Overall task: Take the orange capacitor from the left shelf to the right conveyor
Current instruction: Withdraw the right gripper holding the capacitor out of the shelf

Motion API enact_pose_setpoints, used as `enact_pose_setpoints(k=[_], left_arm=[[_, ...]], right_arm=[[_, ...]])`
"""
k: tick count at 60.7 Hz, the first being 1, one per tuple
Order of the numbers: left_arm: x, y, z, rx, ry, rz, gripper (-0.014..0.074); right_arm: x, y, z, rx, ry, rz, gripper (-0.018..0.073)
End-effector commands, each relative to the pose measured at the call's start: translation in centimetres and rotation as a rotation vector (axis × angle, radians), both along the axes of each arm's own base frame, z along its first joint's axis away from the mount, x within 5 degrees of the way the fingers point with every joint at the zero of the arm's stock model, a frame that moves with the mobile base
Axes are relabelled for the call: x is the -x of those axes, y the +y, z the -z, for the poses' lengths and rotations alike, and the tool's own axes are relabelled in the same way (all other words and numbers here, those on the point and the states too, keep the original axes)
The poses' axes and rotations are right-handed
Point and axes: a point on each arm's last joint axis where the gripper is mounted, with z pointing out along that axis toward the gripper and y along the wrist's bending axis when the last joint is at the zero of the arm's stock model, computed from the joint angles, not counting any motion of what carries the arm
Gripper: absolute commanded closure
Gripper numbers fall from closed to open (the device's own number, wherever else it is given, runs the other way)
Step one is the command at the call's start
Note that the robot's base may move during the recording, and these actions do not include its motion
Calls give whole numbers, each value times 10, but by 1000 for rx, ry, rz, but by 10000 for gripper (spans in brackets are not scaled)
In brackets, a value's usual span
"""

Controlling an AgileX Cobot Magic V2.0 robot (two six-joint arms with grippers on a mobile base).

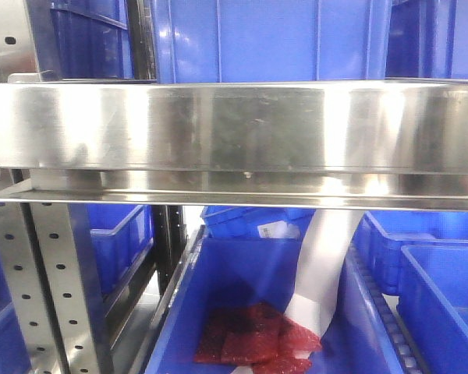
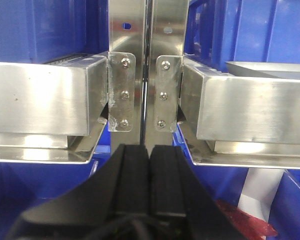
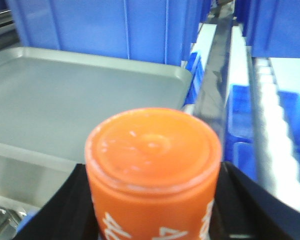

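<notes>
**A:** Where's the orange capacitor [image 3: 153, 150]?

**B:** In the right gripper [image 3: 152, 202]. The wrist view looks onto its flat round top, and a black finger [image 3: 65, 210] presses against each side, so the fingers are clamped on it. There's white print on its side at the bottom edge, cropped too much to read.

**A:** What's around it?

**B:** Just beyond it, to the left, lies a shallow silver tray [image 3: 65, 100]. Blue bins [image 3: 125, 30] stand along the tray's far edge.

**A:** And the left gripper [image 2: 149, 160]?

**B:** Its two black fingers [image 2: 132, 170] are pressed together with nothing between them. It faces the left shelf [image 2: 45, 97], pointing at the seam where two steel uprights meet. Each upright has a three-screw bracket [image 2: 122, 90] joining a beam to it.

**A:** What does the front camera show?

**B:** A broad stainless beam [image 1: 234, 125] crosses the whole view, with a perforated upright [image 1: 54, 288] at the near left. Below the beam, a large blue bin [image 1: 218, 280] holds red crinkly bags [image 1: 253, 343]. A white strip [image 1: 324, 265] hangs down and touches them, and I can't tell what the strip is
</notes>
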Motion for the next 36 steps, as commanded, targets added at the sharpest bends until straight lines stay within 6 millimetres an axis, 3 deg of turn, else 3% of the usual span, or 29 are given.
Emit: enact_pose_setpoints(k=[1, 17, 36], left_arm=[[2, 1, -11, 20, -106, -5, 723], [2, 1, -11, 20, -106, -5, 723], [2, 1, -11, 20, -106, -5, 723]], right_arm=[[23, -7, -19, 33, -140, 10, 504], [78, -19, -32, 32, -337, 32, 504], [89, -21, -34, 22, -384, 34, 504]])
